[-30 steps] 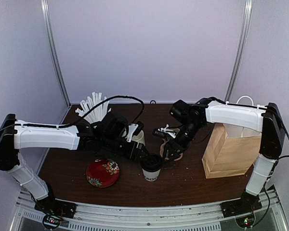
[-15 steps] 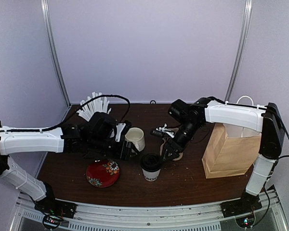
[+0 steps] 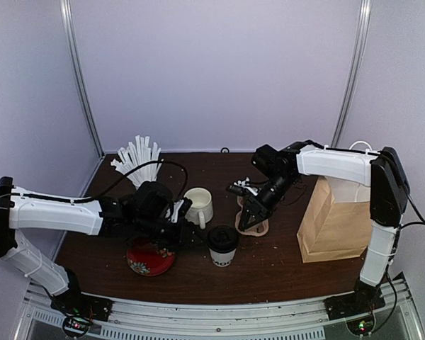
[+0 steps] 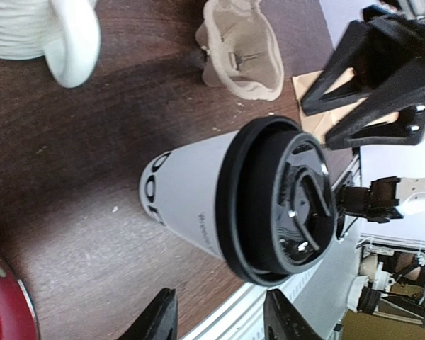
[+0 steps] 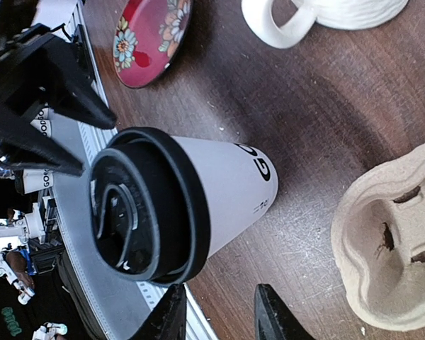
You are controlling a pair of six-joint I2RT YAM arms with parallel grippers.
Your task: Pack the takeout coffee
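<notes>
Both arms still hover close to the cup [image 3: 222, 251], which now stands at the front of the bench [image 3: 283, 273] with its lid [image 3: 223, 236] seated, left fingers [image 4: 159, 320] and right fingers [image 5: 171, 316] parted and empty, so capping looks done and the bag [image 3: 336, 221] comes next.

Soft, even light fills the overhead view: the lilac walls [image 3: 212, 71] look flat, and the dark table [image 3: 283, 273] carries only faint shadows. Both wrist views are sharp at centre. In the left one the cup [image 4: 191, 205] throws a broad soft shadow toward 11 o'clock, where the white mug [image 4: 14, 32] is washed out. The lid [image 4: 283, 205] shows a dull sheen.
</notes>
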